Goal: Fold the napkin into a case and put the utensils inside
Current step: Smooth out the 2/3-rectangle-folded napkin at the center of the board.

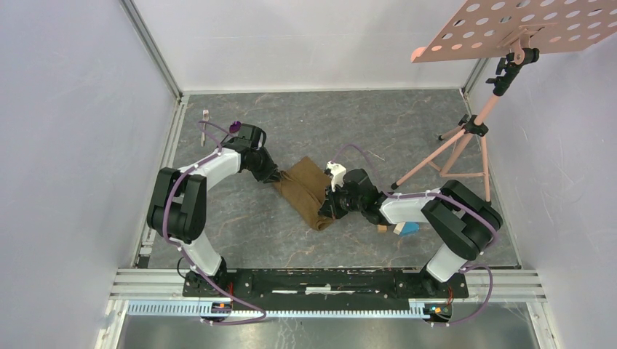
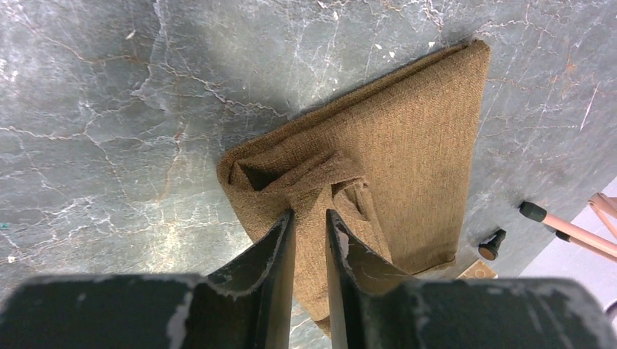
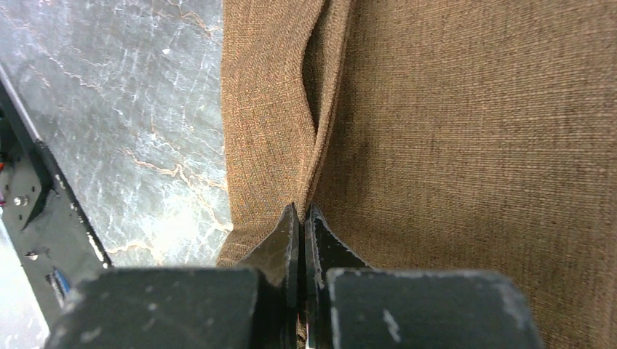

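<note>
The napkin (image 1: 305,187) lies folded into a slanted strip at the middle of the top view, between the two arms. It is soft, light woven cloth. It will likely sag and crease wherever it is lifted, and its layers can slip apart. The best hold is therefore on an edge or corner with all layers caught together, not on the flat middle.

The left gripper (image 2: 311,222) is slightly open over a raised tuck of cloth at the strip's corner, low in the centre of its wrist view. The right gripper (image 3: 300,217) is pressed almost together on a thin ridge of fold near the cloth's edge, low in its own view.

The fork (image 1: 204,116) and spoon (image 1: 233,126) lie in the upper left of the top view, well apart from the cloth. They are small and hard, and probably slide easily.

The table (image 1: 407,123) is grey, marbled and looks smooth, so the cloth may drag across it when pulled. Pale walls (image 1: 73,145) close it in. A pink stand (image 1: 466,138) occupies the right side, and two small blocks (image 1: 396,228) sit at the lower right of the cloth.
</note>
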Robot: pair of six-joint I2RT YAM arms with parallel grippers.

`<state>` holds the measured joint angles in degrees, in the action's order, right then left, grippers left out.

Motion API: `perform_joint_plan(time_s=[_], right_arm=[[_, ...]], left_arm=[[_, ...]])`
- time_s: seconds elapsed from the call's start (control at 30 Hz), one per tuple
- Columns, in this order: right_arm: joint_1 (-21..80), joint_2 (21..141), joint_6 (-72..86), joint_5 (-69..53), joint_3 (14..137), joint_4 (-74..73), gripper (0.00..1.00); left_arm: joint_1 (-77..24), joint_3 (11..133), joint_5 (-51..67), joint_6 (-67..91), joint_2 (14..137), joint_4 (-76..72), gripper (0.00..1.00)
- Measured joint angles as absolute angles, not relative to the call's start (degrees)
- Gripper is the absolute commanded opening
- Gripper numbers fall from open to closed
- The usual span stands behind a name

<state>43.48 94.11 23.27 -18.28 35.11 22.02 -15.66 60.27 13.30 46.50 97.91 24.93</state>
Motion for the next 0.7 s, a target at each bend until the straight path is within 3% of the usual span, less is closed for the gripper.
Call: perform_joint_plan(time_s=[0.4,0.53,0.7], right_arm=[[43.5,94.8,25.2,-19.2,34.6,23.0,0.01],[43.5,94.7,24.0,-18.0,34.9,21.4,0.18],[43.6,92.7,20.5,-15.1,37.4,15.4,0.48]], left_arm=[[-15.8,61.1,14.1,45.8,98.9,24.9,0.28],[-15.8,62.5,14.1,45.7,101.7,24.6,0.26],[-15.8,62.6,14.1,45.7,103.8,24.3,0.25]])
